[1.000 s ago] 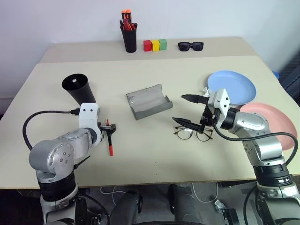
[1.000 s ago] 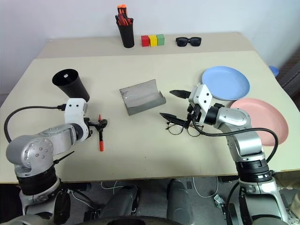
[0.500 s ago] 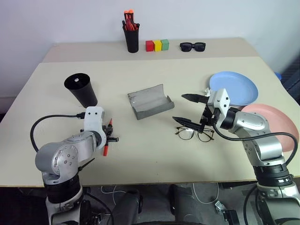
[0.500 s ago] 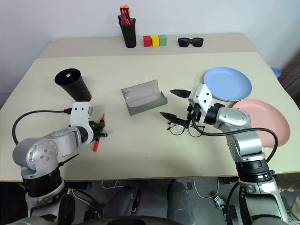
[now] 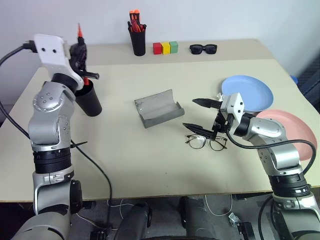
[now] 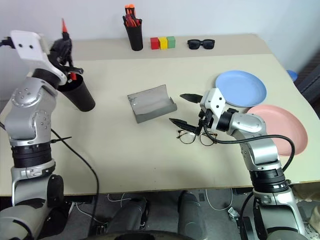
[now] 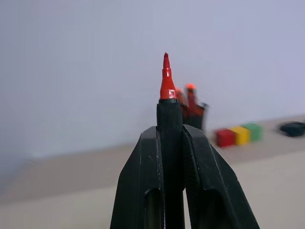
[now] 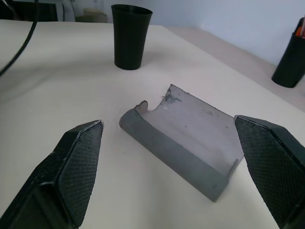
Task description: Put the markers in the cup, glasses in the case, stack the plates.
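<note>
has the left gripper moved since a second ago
Yes. The left gripper, shut on the red-tipped marker, has risen from the tabletop in front of the black cup to above it, the marker's tip pointing up.

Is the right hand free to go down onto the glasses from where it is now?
Probably yes. The right hand is open and holds nothing, hovering just above the glasses, which lie alone on bare table. The case sits apart, nothing between.

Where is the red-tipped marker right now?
The red-tipped marker is clamped upright in the left gripper, raised on the robot's left just above the black cup.
</note>
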Motion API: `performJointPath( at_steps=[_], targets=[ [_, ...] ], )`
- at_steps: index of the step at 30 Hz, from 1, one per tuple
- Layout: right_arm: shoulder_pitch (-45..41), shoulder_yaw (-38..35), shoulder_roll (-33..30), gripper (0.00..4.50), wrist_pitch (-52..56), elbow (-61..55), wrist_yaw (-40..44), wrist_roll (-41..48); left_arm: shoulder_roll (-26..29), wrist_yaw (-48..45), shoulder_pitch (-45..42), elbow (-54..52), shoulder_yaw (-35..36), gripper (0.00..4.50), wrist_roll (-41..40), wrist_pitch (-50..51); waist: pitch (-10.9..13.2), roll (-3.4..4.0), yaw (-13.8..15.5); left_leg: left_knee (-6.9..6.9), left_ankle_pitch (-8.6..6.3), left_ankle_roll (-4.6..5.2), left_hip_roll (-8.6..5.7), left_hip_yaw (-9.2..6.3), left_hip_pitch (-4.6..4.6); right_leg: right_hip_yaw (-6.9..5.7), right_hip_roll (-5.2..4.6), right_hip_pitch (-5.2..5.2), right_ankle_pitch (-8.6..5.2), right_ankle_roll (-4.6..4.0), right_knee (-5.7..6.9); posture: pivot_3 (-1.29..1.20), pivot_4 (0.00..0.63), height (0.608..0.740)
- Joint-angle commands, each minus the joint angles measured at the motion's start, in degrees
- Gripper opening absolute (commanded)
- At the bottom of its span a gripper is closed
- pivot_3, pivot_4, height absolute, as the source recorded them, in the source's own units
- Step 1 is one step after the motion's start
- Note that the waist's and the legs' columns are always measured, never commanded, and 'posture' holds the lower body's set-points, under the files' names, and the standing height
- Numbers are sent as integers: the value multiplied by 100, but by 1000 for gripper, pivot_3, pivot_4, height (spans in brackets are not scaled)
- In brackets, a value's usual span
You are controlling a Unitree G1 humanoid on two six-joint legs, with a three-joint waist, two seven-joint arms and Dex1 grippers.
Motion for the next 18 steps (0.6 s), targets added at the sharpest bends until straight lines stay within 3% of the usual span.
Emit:
performJointPath(
  at_steps=[1,17,18],
  targets=[
    [-46,-85,-8,4500,-84,-143,4,47,131,-239,57,382,224,62,78,-854,0,0,7,0,0,0,0,-1,0,0,0,0,0,0,0,0,150,740],
    [-15,-116,-79,4500,-46,-190,48,63,26,-928,-124,2655,248,62,20,-3111,0,0,3,4,-12,23,-1,-3,0,-1,0,0,3,2,3,0,150,740],
    [-16,-130,-91,4500,-42,-189,48,68,39,-969,-100,2694,246,508,9,-3145,0,0,4,4,-12,23,-1,-3,0,-1,0,0,3,2,3,0,150,740]
  ],
)
